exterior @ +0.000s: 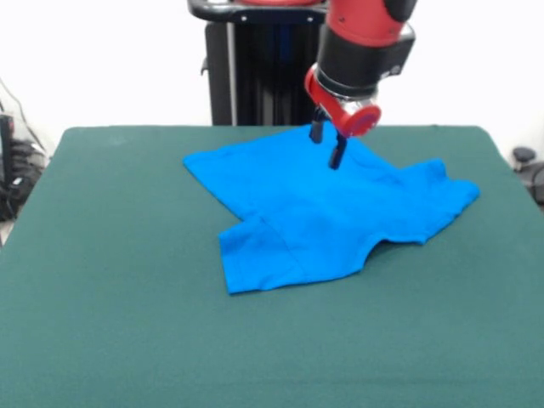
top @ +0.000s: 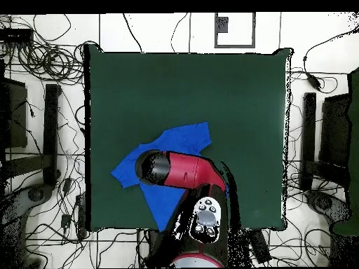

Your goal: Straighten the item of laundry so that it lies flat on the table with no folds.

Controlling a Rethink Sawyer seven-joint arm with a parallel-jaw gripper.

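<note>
The blue T-shirt (exterior: 323, 217) lies on the green table (exterior: 119, 323), toward its far middle. It is not flat: a sleeve lies spread out at its near left, but creases run across it. My gripper (exterior: 326, 143) hangs over the shirt's middle, open, its two black fingers apart with nothing between them. I cannot tell whether the lower fingertip touches the cloth. In the overhead view the red arm (top: 186, 171) covers the middle of the T-shirt (top: 188, 139) and hides the fingers.
Bare green felt surrounds the shirt on all sides but the far one, widest toward the near edge in the front view. Cables (top: 42, 63) and dark stands (top: 50, 133) lie on the floor around the table (top: 238, 105).
</note>
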